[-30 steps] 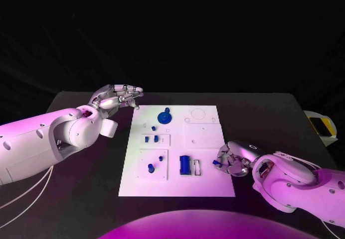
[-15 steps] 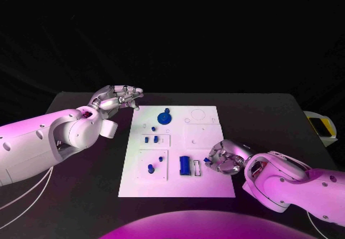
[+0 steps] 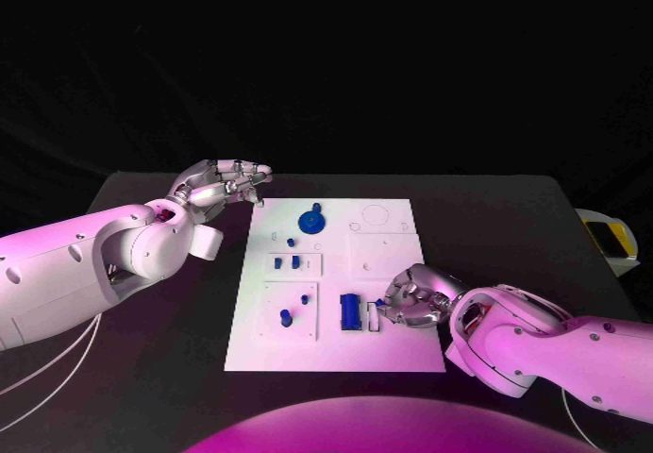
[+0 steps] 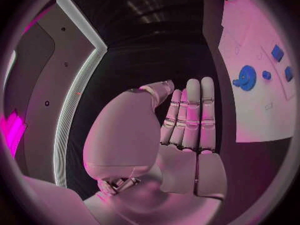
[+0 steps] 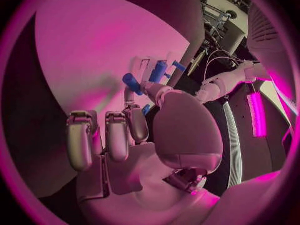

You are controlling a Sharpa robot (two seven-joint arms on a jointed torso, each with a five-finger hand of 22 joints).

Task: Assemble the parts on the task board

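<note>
I am holding a small blue part (image 5: 132,83) pinched in the right hand (image 3: 415,298) over the near right area of the task board (image 3: 394,349). The blue block (image 3: 350,312) is lying just beside the fingertips, toward the left arm — its long axis running away from me. The left hand (image 3: 222,183) is resting well apart, fingers curled around nothing.

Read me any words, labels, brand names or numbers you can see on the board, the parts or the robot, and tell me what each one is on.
There is no text to read in these pictures.
The task board carries only thin outlines of squares and circles, no lettering.
The blue parts, such as the round one and the rectangular block, are plain.
The left hand and right hand bear no markings.
</note>
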